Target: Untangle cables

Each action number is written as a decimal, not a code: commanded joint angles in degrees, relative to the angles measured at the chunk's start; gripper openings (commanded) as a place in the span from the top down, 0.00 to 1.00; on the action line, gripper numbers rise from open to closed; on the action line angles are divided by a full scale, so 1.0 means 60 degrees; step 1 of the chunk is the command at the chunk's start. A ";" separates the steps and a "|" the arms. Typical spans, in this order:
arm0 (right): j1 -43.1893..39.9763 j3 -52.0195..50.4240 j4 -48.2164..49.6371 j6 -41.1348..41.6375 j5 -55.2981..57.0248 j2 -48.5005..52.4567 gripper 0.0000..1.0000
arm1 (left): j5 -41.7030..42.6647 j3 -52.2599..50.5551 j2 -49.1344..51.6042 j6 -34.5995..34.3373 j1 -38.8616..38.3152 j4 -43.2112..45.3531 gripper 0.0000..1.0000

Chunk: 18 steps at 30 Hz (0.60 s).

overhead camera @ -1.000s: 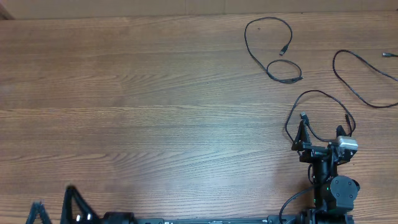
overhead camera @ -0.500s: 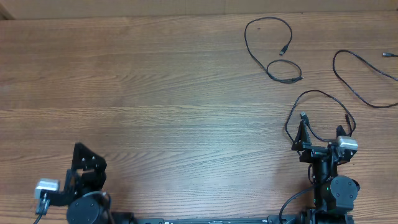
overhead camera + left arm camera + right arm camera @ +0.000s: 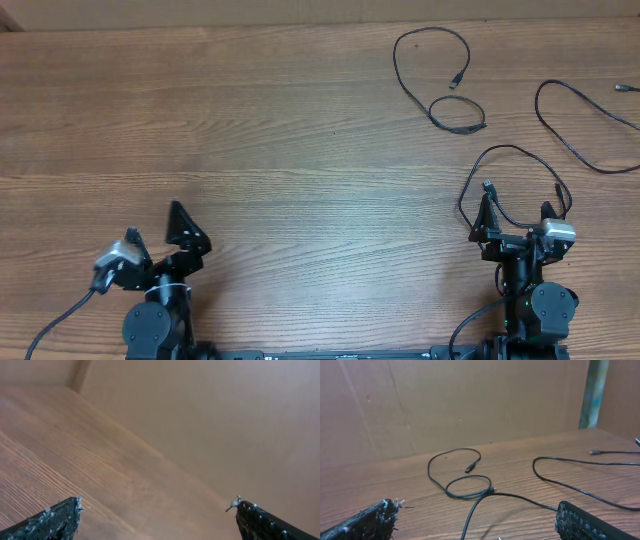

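Observation:
Three thin black cables lie apart at the table's right. A looped cable (image 3: 458, 129) sits far back, another cable (image 3: 538, 105) runs to the right edge, and an arched cable (image 3: 515, 148) curves round my right gripper (image 3: 517, 213). That gripper is open, and in the right wrist view the arched cable (image 3: 520, 496) passes between its fingers (image 3: 590, 522) untouched; beyond lie the looped cable (image 3: 454, 450) and the right-hand cable (image 3: 580, 461). My left gripper (image 3: 158, 235) stands open near the front left, far from all cables. In its wrist view the left gripper (image 3: 157, 512) frames only bare wood and the cardboard wall.
A wooden table (image 3: 250, 140) stretches wide between the arms. A brown cardboard wall (image 3: 470, 400) backs it. The arm bases and their thicker black wires sit along the front edge (image 3: 470, 335).
My left arm has come into view from the bottom left edge and swung rightward, its open gripper now over the table. The right arm and the cables have not moved.

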 commanded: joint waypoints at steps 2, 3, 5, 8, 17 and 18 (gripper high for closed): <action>0.0025 -0.0106 0.0040 -0.0040 -0.0044 -0.0117 0.00 | 0.0696 -0.0499 -0.0106 0.1865 -0.0062 0.0033 0.01; 0.0025 -0.0106 0.0040 -0.0040 -0.0044 -0.0117 0.00 | 0.0692 -0.0583 -0.0106 0.1880 -0.0062 0.0029 0.00; 0.0025 -0.0106 0.0040 -0.0040 -0.0044 -0.0117 0.00 | 0.0630 -0.0812 -0.0106 0.1880 -0.0062 -0.0087 0.00; 0.0025 -0.0106 0.0040 -0.0040 -0.0044 -0.0117 0.00 | 0.0619 -0.1071 -0.0106 0.1876 -0.0062 -0.0364 0.00; 0.0025 -0.0106 0.0044 -0.0040 -0.0040 -0.0117 0.00 | 0.0685 -0.1395 -0.0091 0.1836 -0.0062 -0.0098 0.01; 0.0025 -0.0106 0.0044 -0.0040 -0.0044 -0.0117 0.00 | 0.0656 -0.1395 -0.0091 0.1832 -0.0062 -0.0087 0.00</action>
